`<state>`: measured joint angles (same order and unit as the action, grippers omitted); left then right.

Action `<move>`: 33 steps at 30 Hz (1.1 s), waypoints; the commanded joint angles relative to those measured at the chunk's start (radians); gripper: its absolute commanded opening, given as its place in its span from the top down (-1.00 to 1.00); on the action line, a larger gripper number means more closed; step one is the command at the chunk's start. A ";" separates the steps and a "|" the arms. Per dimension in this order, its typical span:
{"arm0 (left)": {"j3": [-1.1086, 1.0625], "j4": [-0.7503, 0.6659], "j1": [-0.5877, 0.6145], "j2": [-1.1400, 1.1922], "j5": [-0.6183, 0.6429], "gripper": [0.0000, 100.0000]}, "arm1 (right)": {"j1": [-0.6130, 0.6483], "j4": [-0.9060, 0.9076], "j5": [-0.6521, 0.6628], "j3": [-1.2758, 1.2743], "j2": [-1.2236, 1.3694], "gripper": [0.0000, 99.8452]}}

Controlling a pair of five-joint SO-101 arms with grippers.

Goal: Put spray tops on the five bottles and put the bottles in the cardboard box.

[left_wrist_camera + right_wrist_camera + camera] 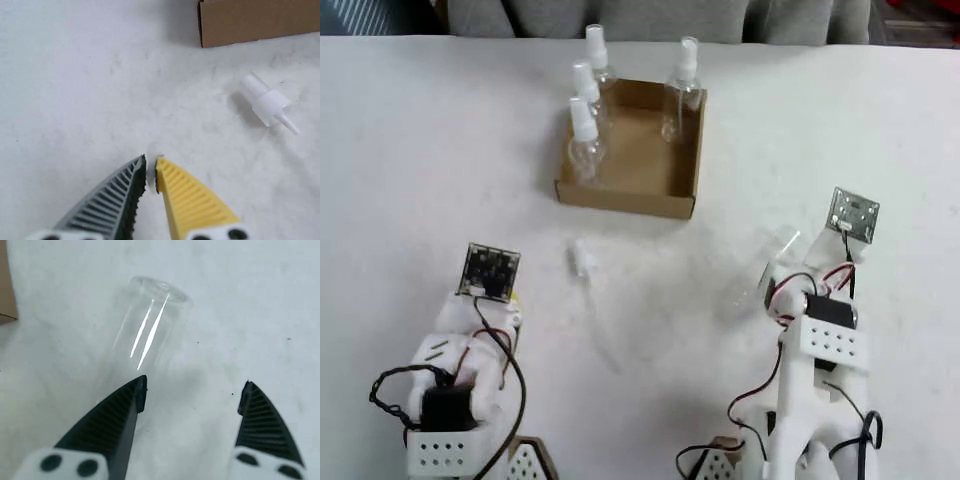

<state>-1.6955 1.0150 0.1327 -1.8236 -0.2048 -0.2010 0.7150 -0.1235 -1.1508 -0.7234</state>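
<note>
A cardboard box (650,165) stands at the table's far middle, and several clear bottles (585,150) with white spray tops stand upright in it. One loose white spray top (578,258) (267,102) lies on the table in front of the box. It is ahead and to one side of my left gripper (151,162), which is shut on nothing. A clear bottle without a top (765,268) (150,325) lies on its side to the right. My right gripper (194,386) is open just short of it, with one finger beside its near end.
The white table (410,150) is bare to the left of the box. The box corner (250,22) stands beyond the loose top. Both arm bases (450,400) (815,400) sit at the near edge.
</note>
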 commanded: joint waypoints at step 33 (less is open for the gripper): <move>0.002 -0.031 -0.031 -0.005 -0.011 0.89 | -0.278 0.378 0.503 0.560 0.487 0.97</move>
<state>-1.6955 1.0150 0.1143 -1.8236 -0.2048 -0.4618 1.0495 0.2156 -0.6368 -0.2386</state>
